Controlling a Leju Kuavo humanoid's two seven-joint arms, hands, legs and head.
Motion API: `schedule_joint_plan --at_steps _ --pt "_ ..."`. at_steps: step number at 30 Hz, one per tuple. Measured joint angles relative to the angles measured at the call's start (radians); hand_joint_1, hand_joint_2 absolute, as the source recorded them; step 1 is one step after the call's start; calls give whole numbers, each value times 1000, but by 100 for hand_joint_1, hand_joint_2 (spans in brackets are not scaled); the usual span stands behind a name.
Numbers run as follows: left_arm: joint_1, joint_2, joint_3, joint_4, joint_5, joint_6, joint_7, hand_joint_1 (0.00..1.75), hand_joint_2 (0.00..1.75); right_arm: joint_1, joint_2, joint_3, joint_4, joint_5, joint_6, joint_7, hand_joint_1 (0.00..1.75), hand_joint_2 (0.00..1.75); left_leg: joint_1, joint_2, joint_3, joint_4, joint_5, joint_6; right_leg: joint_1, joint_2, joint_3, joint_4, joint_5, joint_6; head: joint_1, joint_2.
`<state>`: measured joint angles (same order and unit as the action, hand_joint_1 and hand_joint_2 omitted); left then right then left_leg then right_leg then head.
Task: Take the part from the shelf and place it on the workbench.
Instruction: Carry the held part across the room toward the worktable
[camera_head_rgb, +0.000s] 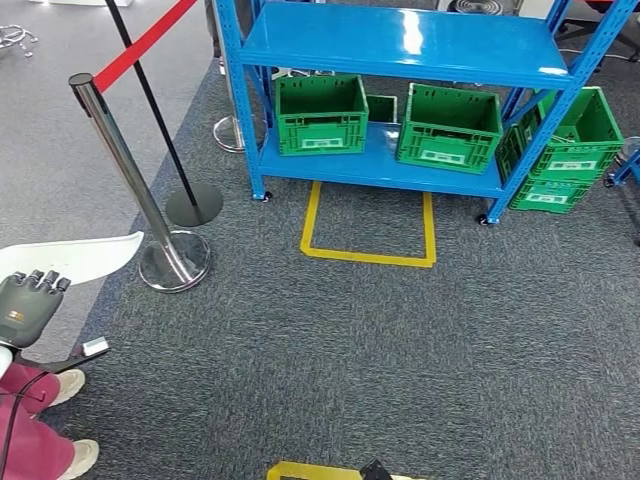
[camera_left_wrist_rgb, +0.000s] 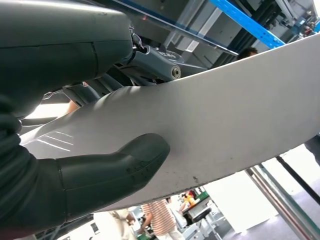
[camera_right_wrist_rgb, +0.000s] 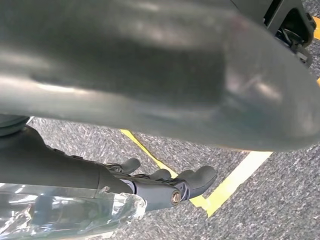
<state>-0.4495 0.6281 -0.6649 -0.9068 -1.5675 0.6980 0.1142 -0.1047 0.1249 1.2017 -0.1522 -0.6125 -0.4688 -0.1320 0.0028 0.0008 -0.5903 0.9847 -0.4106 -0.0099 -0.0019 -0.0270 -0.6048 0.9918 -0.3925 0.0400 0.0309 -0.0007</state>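
Head view: gripping the task's part, a white curved panel (camera_head_rgb: 83, 255), in the left hand (camera_head_rgb: 26, 305) at the frame's left edge, fingers curling over the near rim; holding the panel off the blue shelf (camera_head_rgb: 407, 45) and well apart from it, over grey carpet. Facing green crates (camera_head_rgb: 321, 115) on the lower shelf level, a yellow floor marking (camera_head_rgb: 367, 255) just in front of the shelf, and a chrome stanchion (camera_head_rgb: 128, 170) with a red belt near the panel's far tip. Standing close beside the hand: a person's shoes (camera_head_rgb: 72, 385). Judging the stage as carrying, with setting down on the workbench not yet done.

Left wrist view: pressing the thick grey thumb (camera_left_wrist_rgb: 113, 167) flat against the panel's broad face, darker fingers bracing the opposite side. Grasping near one end only, so risking droop or twist of the long free end; risking also a knock of that end against the stanchion or the nearby person during any turn, and a slip out of the shallow pinch. Cropping the panel at the frame edges, leaving its full outline hard to judge.

Right wrist view: hanging the right hand (camera_right_wrist_rgb: 158, 187) released, fingers apart from the blurred thumb, with carpet and yellow tape visible between them. Lying next to the fingers, some crinkled clear film (camera_right_wrist_rgb: 68, 212); touching or merely beside, impossible to tell
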Motion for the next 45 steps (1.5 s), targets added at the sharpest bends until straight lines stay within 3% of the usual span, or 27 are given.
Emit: schedule_joint_plan --at_steps 3,4,5,8,9,10,11,13,15,16,18,20,22,24,25,27,29,30,31,33,35,38,39,40,41,43,45 --pt "-4 4 0 3 0 0 -1 175 175 -1 0 2 0 1 -3 0 0 0 1 -6 0 -8 8 13 -1 -5 -3 2 -2 9 0 0" --pt "-6 5 1 3 0 0 -1 175 175 -2 0 2 0 1 -3 0 0 0 5 -9 1 -13 12 17 -1 -1 -11 18 -16 11 0 0" --pt "-8 6 1 4 0 0 -1 175 175 -2 0 2 0 1 -4 0 0 0 8 -14 2 -18 17 21 -1 4 -27 53 -42 14 1 0" --pt "-11 2 -2 8 0 0 -1 175 175 -1 0 2 0 1 -4 1 0 0 12 -34 -4 -19 23 22 -3 21 -106 245 -142 17 1 0" --pt "-10 0 -4 10 0 0 -2 175 175 0 0 2 0 1 -4 1 0 0 12 -43 -7 -18 26 19 -3 23 -119 282 -153 17 1 0" --pt "-10 0 -6 12 0 0 -2 175 175 0 0 2 0 0 -4 1 0 0 13 -53 -10 -18 28 16 -4 24 -114 281 -145 16 1 0" --pt "-9 -1 -7 13 0 0 -2 175 175 0 0 2 0 0 -4 2 0 0 15 -63 -11 -18 30 12 -5 28 -89 241 -122 15 1 0" --pt "-11 0 -8 16 0 0 -2 175 175 -1 0 2 0 0 -3 2 0 0 17 -85 -15 -15 33 1 -13 76 -10 107 -74 15 1 0" --pt "-15 -1 -7 18 0 0 -3 175 175 -1 0 2 0 -1 -3 1 0 0 19 -106 -24 -11 39 -15 -19 117 36 31 -60 10 0 0" --pt "-16 0 -6 19 0 1 -3 175 175 -1 1 2 0 -1 -3 1 0 0 20 -117 -29 -12 44 -23 -18 118 39 27 -63 4 0 0" --pt "-15 1 -6 21 0 1 -4 175 175 -1 1 2 0 -2 -3 1 0 0 25 -125 -37 -12 49 -34 -15 91 36 31 -58 -12 -1 0" --pt "-18 3 -6 25 0 1 -3 175 175 -1 1 2 0 -4 -3 -1 0 0 23 -79 -62 34 20 -41 -14 64 35 29 -55 -27 -5 0" --pt "-24 -1 -6 28 0 1 -3 175 175 0 1 2 0 -7 -3 -3 0 0 21 -24 -122 160 -47 -45 -10 35 32 29 -54 -37 -9 0" --pt "-23 -6 -6 31 0 1 -3 175 175 3 1 2 0 -9 -2 -3 0 0 22 -12 -172 275 -92 -48 -7 5 29 29 -54 -39 -9 0" --pt "-21 -8 -6 33 0 1 -3 175 175 3 1 2 0 -10 -2 -3 0 0 22 -10 -171 285 -88 -49 -6 -9 28 29 -54 -39 -9 0" --pt "-20 -8 -2 36 0 1 -3 175 175 2 1 2 0 -11 -3 -3 0 0 21 6 -110 192 -37 -47 -5 -35 30 29 -55 -37 -9 0" --pt "-24 -9 7 38 0 1 -3 175 175 2 0 2 0 -12 -3 -5 0 0 16 56 -32 60 2 -41 1 -56 32 30 -59 -30 -9 0" --pt "-26 -10 11 39 0 1 -4 175 175 2 0 2 0 -13 -3 -5 0 0 13 72 -12 21 9 -36 5 -67 34 30 -61 -26 -9 0" --pt "-27 -10 13 40 0 1 -4 175 175 2 0 2 0 -13 -3 -6 0 0 10 77 -7 7 7 -30 9 -77 36 29 -62 -21 -9 0" --pt "-25 -10 17 45 0 2 -5 175 175 2 0 2 0 -13 -3 -8 0 0 9 51 -12 4 10 -16 10 -98 39 25 -65 -12 -8 0" --pt "-25 -10 24 49 0 2 -6 175 175 2 0 2 0 -13 -3 -10 0 0 12 30 -13 1 14 -3 6 -72 27 54 -90 -2 -6 0" --pt "-29 -14 32 53 0 2 -9 175 175 4 0 2 0 -13 -3 -11 0 0 15 -3 -15 1 17 8 2 13 -62 248 -183 4 0 0" --pt "-29 -16 33 55 0 2 -10 175 175 6 0 2 0 -13 -3 -11 0 0 14 -16 -16 1 17 9 2 23 -92 305 -200 4 1 0" --pt "-28 -18 34 56 0 2 -12 175 175 7 0 2 0 -13 -3 -11 0 0 14 -30 -16 1 17 9 2 27 -107 328 -197 3 1 0" --pt "-27 -19 35 58 0 2 -13 175 175 8 -1 2 0 -13 -3 -11 0 0 13 -43 -16 1 17 9 2 30 -102 307 -173 0 0 0" --pt "-28 -19 37 60 0 2 -13 175 175 8 -1 2 0 -12 -3 -11 0 0 15 -68 -15 3 17 7 0 52 -45 173 -100 -4 1 0" --pt "-30 -19 40 61 0 2 -14 175 175 6 -1 2 0 -12 -3 -11 0 0 15 -90 -19 6 19 -2 -5 81 11 59 -61 -7 0 0"
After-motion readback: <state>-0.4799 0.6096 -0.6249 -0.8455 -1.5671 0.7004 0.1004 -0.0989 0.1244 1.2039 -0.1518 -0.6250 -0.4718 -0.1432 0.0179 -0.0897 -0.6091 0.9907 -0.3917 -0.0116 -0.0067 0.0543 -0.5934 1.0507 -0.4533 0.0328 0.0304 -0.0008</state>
